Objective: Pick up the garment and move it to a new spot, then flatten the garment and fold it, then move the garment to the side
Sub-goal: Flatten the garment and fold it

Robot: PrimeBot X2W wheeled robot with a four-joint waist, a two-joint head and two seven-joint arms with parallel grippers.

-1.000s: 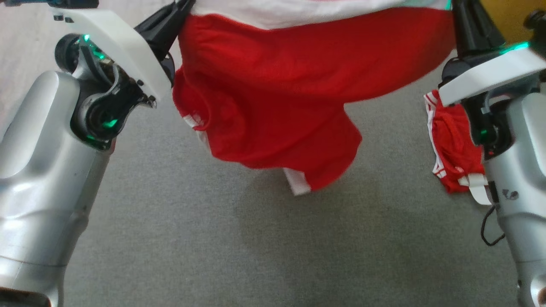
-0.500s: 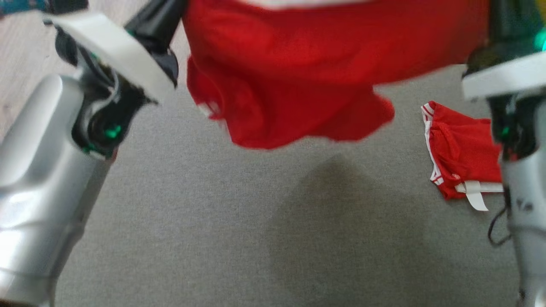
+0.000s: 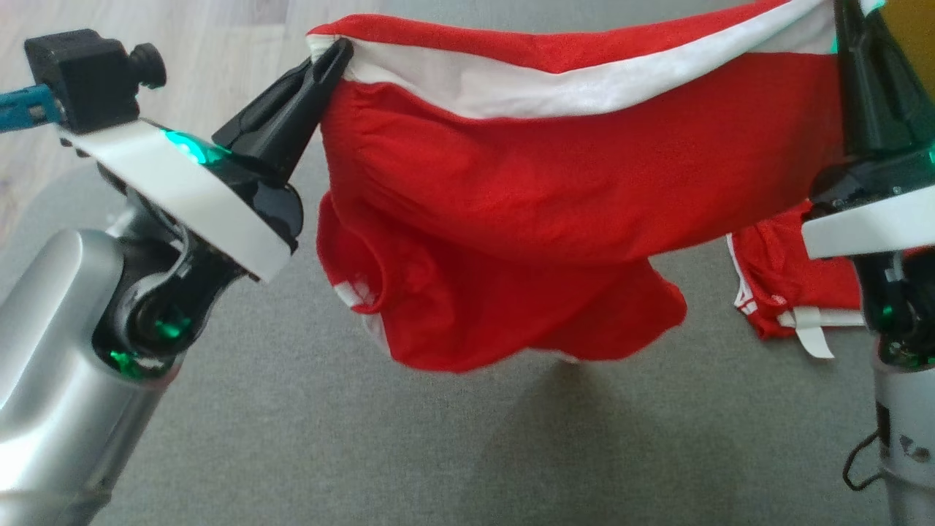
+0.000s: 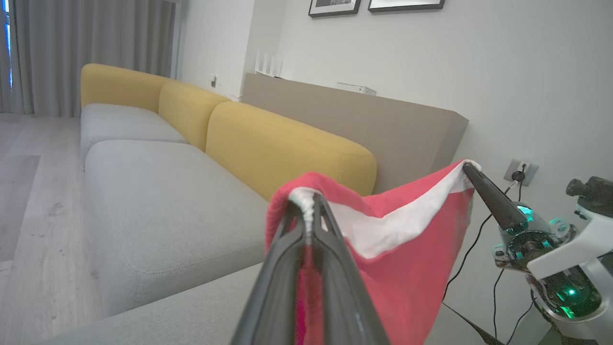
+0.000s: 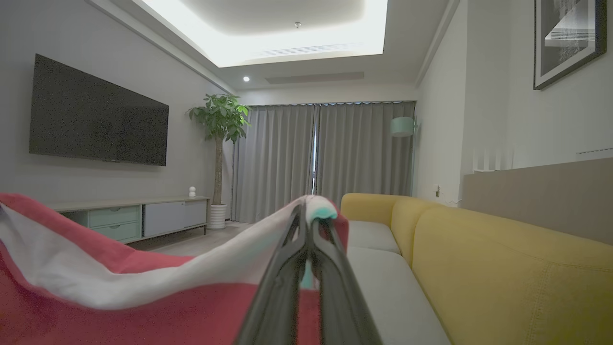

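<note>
1. Hanging red fabric garment [image 3: 555, 190]: red, with a broad white band along its top edge.
2. Small crumpled red cloth [image 3: 785, 285]: red, with thin white stripes.
3. Grey woven upholstery surface [image 3: 365, 438]: plain grey.
4. Padded yellow sofa backrest [image 4: 282, 148]: mustard yellow.

**Left gripper** [image 3: 337, 50]: the two dark fingers are pressed together, tips pinching the white-banded edge of the garment [image 3: 570, 183]. The fingers slant up and inward from the left wrist [image 3: 164, 314], below which the silver left forearm [image 3: 51, 394] rises steeply.

**Right gripper** [image 5: 309, 208]: the fingers are likewise closed flat on the same edge, pointing up above the right wrist [image 3: 895, 314] and the right forearm [image 3: 906, 431].

The right gripper stands well apart from the left gripper, off to its right. Green lights glow at both wrists.
</note>
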